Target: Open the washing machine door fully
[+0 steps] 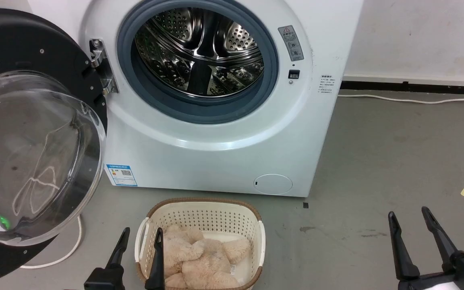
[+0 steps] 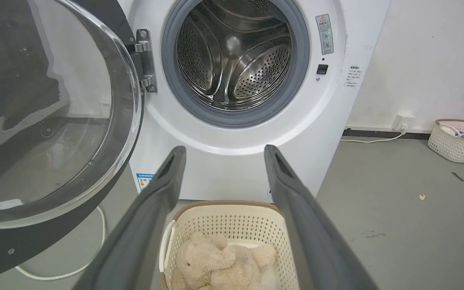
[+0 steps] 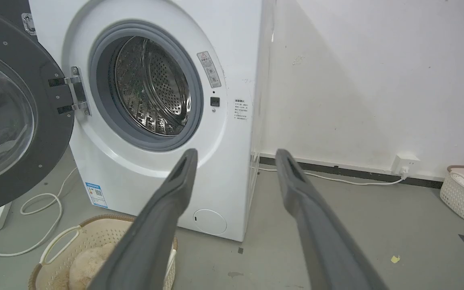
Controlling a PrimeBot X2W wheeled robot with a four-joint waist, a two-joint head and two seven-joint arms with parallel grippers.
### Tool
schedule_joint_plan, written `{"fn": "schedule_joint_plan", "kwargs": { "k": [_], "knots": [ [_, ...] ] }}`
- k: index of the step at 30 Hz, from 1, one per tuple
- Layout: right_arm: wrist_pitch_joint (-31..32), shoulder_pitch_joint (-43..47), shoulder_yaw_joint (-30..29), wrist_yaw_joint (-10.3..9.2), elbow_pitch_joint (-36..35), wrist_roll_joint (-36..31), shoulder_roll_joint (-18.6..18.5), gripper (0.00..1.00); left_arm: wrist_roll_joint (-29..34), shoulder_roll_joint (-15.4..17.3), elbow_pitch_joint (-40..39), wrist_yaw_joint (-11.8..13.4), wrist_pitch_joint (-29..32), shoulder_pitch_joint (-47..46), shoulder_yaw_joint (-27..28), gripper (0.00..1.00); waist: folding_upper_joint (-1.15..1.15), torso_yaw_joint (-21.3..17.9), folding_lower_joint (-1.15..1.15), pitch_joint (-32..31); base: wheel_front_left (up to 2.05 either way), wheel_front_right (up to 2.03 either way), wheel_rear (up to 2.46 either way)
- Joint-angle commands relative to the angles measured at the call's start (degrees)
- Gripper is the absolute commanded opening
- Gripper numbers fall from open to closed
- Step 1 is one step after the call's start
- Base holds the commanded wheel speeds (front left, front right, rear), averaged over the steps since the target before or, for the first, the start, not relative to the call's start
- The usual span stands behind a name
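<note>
The washing machine door [image 1: 22, 133] is a big black disc with a bulging clear glass bowl. It stands swung wide to the left on its metal hinge [image 1: 103, 66]; the same door [image 2: 42, 121] [image 3: 10, 117] fills the left of both wrist views. The steel drum [image 1: 199, 52] lies exposed inside its grey rubber ring. My left gripper [image 1: 142, 234] is open, low at the basket's left edge, well clear of the door. My right gripper [image 1: 409, 213] is open over bare floor at the lower right, holding nothing.
A cream laundry basket [image 1: 252, 225] with a beige plush toy [image 1: 199, 257] sits on the floor before the machine. A white cable [image 1: 67, 253] loops under the door. Another basket [image 2: 457, 141] stands by the right wall. Grey floor spreads to the right.
</note>
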Motion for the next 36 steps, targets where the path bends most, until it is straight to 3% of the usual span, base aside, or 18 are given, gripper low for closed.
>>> {"fn": "schedule_joint_plan", "kwargs": {
  "k": [1, 14, 15, 36],
  "knots": [
    [-0.36, 0.77, 0.01, -0.05, 0.39, 0.13, 0.23, 1.00, 0.47, -0.12, 0.25, 0.20, -0.34, 0.55, 0.01, 1.00, 0.00, 0.02, 0.00, 0.01, 0.00, 0.00, 0.00],
    [-0.74, 0.25, 0.18, -0.05, 2.32, 0.11, 0.23, 1.00, 0.65, -0.37, 0.56, -0.50, -0.55, -0.45, -0.82, 1.00, 0.00, 0.57, 0.00, -0.01, 0.00, 0.00, 0.00],
    [-0.43, -0.01, 0.17, 0.00, 2.20, -0.01, 0.01, 0.00, 0.43, -0.25, 0.53, -0.61, -0.08, -0.08, -0.71, 0.00, 0.00, 0.57, 0.00, -0.01, 0.00, 0.00, 0.00],
    [1.42, -0.86, 0.92, -0.01, 2.27, -0.28, 0.03, 0.00, 2.88, -1.94, 0.52, -2.45, 1.83, -0.68, 1.85, 0.00, 0.00, 0.45, 0.00, 0.19, 0.00, 0.00, 0.00]
  ]
}}
